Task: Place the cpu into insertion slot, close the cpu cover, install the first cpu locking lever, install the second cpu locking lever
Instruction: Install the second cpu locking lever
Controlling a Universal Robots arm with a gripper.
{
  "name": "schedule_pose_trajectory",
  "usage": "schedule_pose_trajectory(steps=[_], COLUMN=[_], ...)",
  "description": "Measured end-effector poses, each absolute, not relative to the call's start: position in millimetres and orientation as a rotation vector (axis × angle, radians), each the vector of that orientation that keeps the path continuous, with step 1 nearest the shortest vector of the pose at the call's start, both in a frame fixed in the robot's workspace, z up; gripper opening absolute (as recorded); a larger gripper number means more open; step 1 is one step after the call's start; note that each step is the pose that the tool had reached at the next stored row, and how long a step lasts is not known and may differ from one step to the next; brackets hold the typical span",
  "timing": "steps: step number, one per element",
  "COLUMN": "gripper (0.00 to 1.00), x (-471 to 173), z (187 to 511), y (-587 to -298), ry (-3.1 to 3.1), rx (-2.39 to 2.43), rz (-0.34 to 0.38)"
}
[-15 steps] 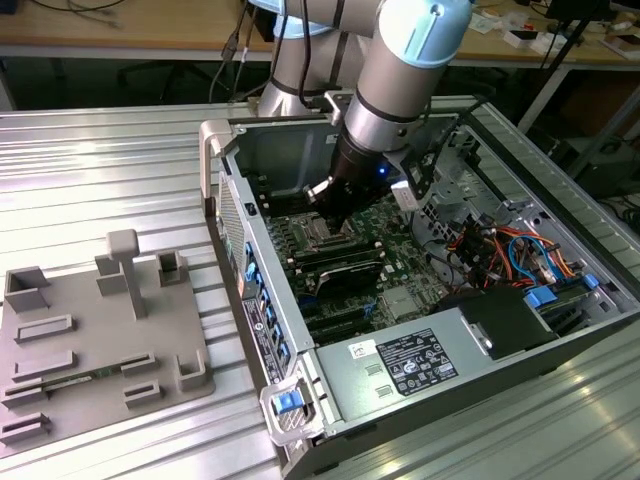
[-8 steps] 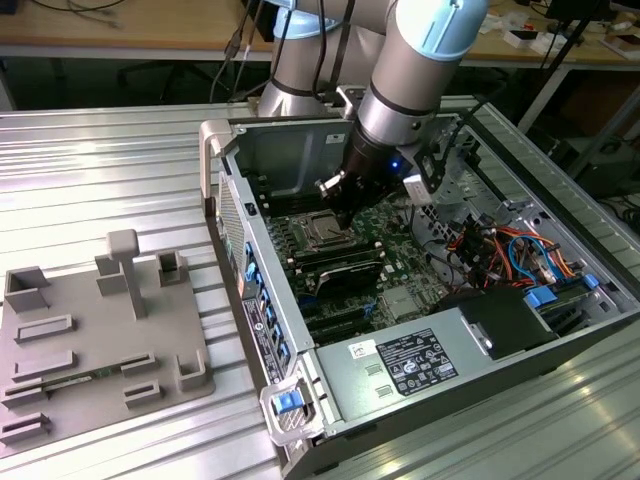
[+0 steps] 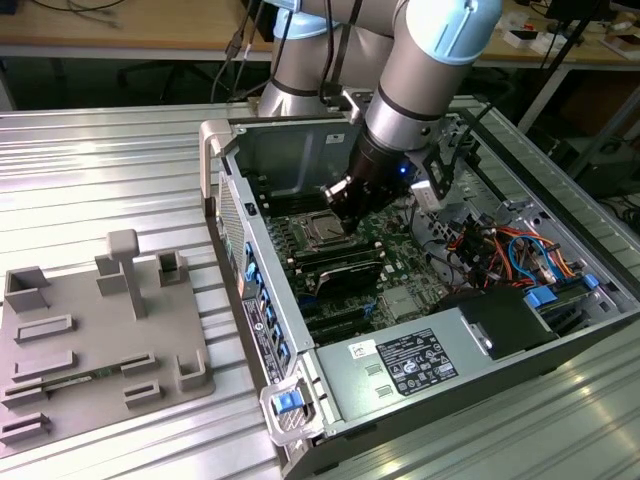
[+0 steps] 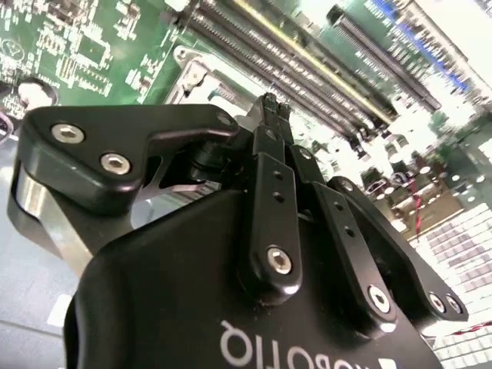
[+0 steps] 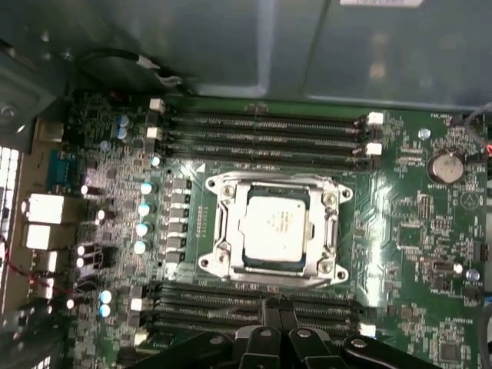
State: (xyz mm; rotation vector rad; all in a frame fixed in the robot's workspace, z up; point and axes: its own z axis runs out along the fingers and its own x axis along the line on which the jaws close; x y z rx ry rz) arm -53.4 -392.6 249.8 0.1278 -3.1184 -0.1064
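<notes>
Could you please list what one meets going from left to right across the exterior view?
Grey plastic fixture tray with raised blocks → open computer case's silver left wall → silver-lidded cpu in its socket → black gripper → bundle of orange and blue cables.

Robotics lab or workshop: ribbed aluminium tabletop (image 3: 110, 170), opened PC case (image 3: 300, 440), grey fixture plate (image 3: 95, 340), wooden workbenches (image 3: 120, 25) strewn with cables behind.

In the exterior view, the arm (image 3: 410, 90) hides part of the motherboard (image 3: 400, 262). The gripper (image 5: 278, 314) is cut off at the first wrist view's bottom edge.
</notes>
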Motion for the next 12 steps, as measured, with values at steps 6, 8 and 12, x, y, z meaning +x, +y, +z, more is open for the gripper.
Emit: schedule_pose_trajectory(steps=[6,8,12], gripper=[0.11,0.11,0.11], x=[-63,-65,-70], z=[248,248,245], y=[-397,-400,-404], ry=[-3.117,-3.117,-3.116], rx=[0.129,0.129,0.129], rz=[-0.180,-0.187,-0.207])
